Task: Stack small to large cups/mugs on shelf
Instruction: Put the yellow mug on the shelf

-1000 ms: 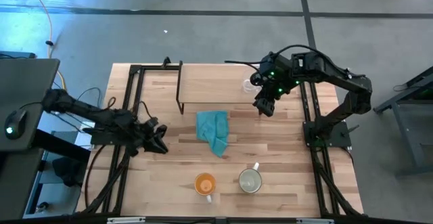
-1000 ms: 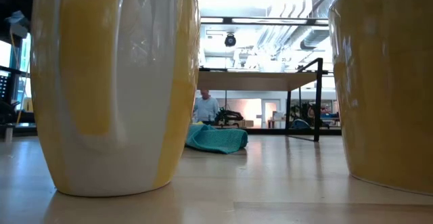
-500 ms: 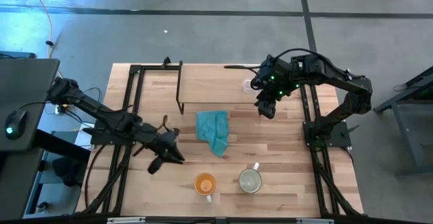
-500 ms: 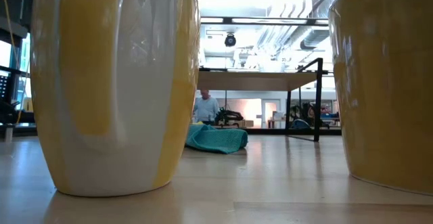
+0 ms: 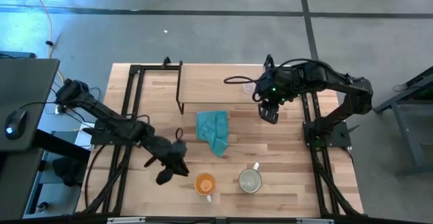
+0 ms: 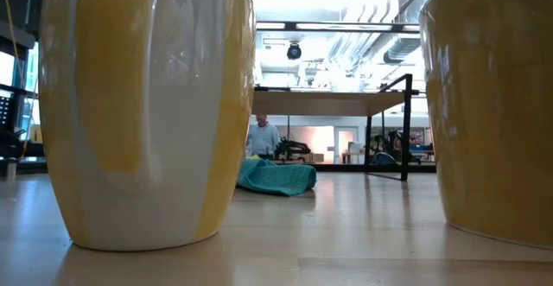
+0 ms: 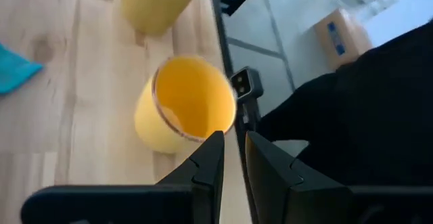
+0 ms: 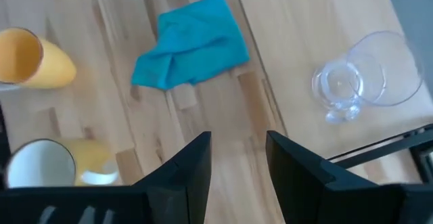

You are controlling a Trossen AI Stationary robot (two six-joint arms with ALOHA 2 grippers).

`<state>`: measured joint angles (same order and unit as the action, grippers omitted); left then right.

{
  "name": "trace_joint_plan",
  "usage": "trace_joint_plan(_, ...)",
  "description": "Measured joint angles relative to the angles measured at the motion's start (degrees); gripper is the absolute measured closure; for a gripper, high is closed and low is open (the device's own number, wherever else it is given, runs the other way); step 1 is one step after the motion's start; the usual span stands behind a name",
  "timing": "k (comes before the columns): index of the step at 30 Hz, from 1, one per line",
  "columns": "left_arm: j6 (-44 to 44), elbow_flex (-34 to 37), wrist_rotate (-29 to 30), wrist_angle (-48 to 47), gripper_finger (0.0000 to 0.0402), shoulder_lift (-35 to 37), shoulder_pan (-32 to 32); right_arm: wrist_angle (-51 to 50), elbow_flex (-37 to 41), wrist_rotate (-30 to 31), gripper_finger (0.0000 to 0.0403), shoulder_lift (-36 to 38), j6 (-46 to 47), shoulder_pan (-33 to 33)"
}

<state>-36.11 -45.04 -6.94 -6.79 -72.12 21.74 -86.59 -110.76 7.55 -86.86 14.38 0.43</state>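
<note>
— What's the room like from where you stand?

— Grey concrete floor, and a light-wood bench [image 5: 284,183] framed by black rails. At its far edge stands the shelf [image 5: 210,83], a pale board on thin black legs, its long side running along that edge.

— And the cups?

— The small clear glass cup [image 5: 249,86] sits upright on the right end of the shelf, mouth up. The orange mug [image 5: 205,183] and the pale mug [image 5: 250,180] stand side by side near the front edge of the bench, both mouths up. The orange one's handle points toward the front edge, the pale one's toward the far side. A teal cloth [image 5: 214,132] lies crumpled between them and the shelf.

— Where are the arms?

— The left gripper [image 5: 173,164] is low over the bench just left of the orange mug, pointed at it. Its jaws are nearly closed with only a slim gap, nothing between them. The right gripper [image 5: 268,112] hangs over the bench just in front of the shelf's right end, near the glass. Its jaws are parted, gripping nothing.
</note>
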Motion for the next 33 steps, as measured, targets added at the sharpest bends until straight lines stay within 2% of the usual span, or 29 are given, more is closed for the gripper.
trace_joint_plan(3,-0.2,0.1,9.1,2.4,0.0348,-1.3,4.1,0.2,0.0,1.1,0.0269,0.7,-1.4,1.1)
trace_joint_plan(9,-2.2,0.0,35.8,5.6,0.0348,-3.5,13.4,1.4,0.0,4.0,0.0269,4.1,-2.2,2.0)
trace_joint_plan(13,-6.1,0.0,44.3,8.3,0.0348,-6.3,17.4,2.8,0.0,6.4,0.0269,7.1,-2.2,2.0)
trace_joint_plan(16,-8.4,-0.3,46.5,11.8,0.0348,-9.9,18.9,4.7,0.0,6.9,0.0269,9.4,-2.2,2.0)
trace_joint_plan(20,-9.6,-4.7,46.1,10.4,0.0348,-16.0,19.1,6.4,0.0,6.8,0.0269,11.8,-2.4,2.0)
trace_joint_plan(24,-12.6,-9.8,45.5,2.7,0.0348,-20.7,18.3,7.1,0.0,6.8,0.0269,13.3,-2.3,2.0)
trace_joint_plan(28,-17.7,-13.0,43.6,-5.5,0.0348,-22.0,17.5,7.1,0.0,5.5,0.0269,13.7,-0.7,2.0)
trace_joint_plan(33,-19.9,-14.1,37.3,-10.5,0.0348,-22.1,15.5,7.3,0.0,5.4,0.0269,13.7,-0.3,2.0)
